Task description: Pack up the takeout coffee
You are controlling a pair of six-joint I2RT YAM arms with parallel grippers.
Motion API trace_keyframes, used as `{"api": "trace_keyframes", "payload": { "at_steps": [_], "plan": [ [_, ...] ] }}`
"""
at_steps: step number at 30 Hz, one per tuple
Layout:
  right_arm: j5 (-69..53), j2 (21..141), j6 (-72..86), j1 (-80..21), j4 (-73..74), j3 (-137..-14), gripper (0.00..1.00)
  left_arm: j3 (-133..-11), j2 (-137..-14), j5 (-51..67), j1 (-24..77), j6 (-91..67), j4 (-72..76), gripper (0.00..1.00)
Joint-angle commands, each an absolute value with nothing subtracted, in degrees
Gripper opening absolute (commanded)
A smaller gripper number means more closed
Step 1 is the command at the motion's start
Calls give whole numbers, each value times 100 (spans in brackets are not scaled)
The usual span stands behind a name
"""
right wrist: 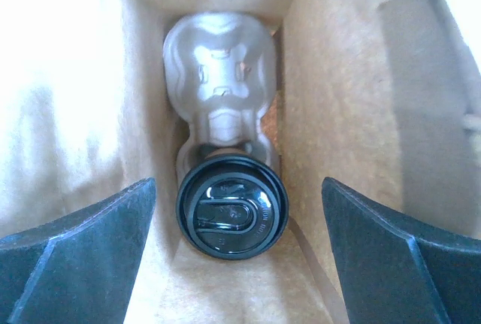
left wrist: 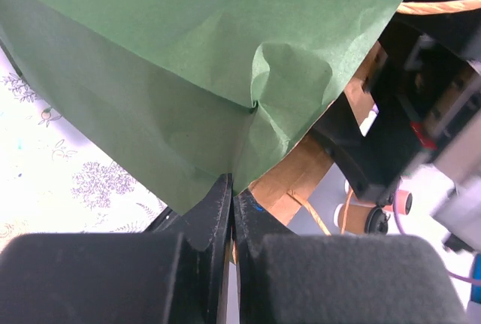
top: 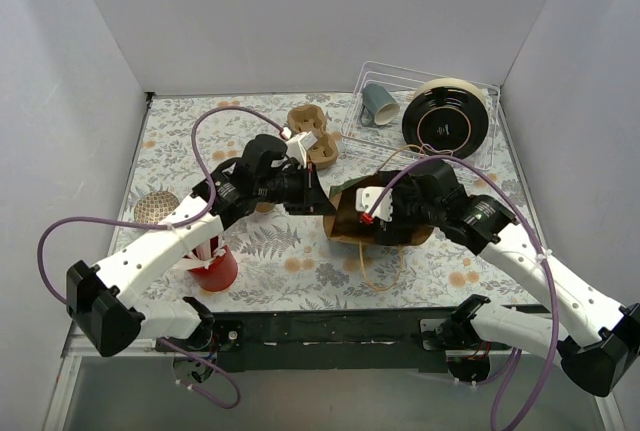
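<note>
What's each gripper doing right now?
Left gripper: closed on the paper bag's edge.
Right gripper: open, holding nothing, inside the bag above the cup.

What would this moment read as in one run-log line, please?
left end effector: shut on green paper bag edge | right end effector: open, inside bag | round black-lidded takeout cup: in pale moulded-pulp carrier, other slot empty

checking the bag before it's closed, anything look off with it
Nothing spilled: the lidded cup sits squarely in the carrier. The carrier's other slot is empty, and the bag has a crease near its pinched edge.
</note>
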State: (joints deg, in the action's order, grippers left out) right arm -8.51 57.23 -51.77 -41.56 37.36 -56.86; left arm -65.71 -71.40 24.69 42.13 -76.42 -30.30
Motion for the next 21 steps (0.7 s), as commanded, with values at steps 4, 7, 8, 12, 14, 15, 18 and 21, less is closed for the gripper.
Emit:
{"api": "trace_keyframes", "payload": {
  "at_steps": [4, 7, 8, 12, 14, 15, 18, 21],
  "plan": [
    [-1072, 5326, -4255, -4113, 3191, -6265, 98, -7514, -7619, 2391, 4228, -8164, -3796, 0],
    [-950, 5291, -3632, -4122, 2954, -6555, 99, -7918, -7927, 2364, 4228, -8401, -4077, 0],
    [-914, 5274, -3456, -4113, 2770, -6609, 99, -8015, -7997, 2364, 4228, -8446, -4235, 0],
    [-809, 5343, -2577, -4113, 2602, -6925, 98, -8340, -8217, 2312, 4228, -8560, -4403, 0],
    [-712, 5440, -2163, -4113, 2610, -7074, 99, -8376, -8314, 2242, 4228, -8578, -4482, 0],
    [-590, 5467, -2040, -4113, 2636, -7127, 98, -8385, -8332, 2241, 4228, -8578, -4474, 0],
    [-38, 5537, -1390, -4113, 2611, -7338, 99, -8280, -8341, 2224, 4228, -8648, -4377, 0],
    [481, 5493, -880, -4113, 2593, -7540, 99, -8209, -8332, 2075, 4228, -8684, -4351, 13]
  ]
}}
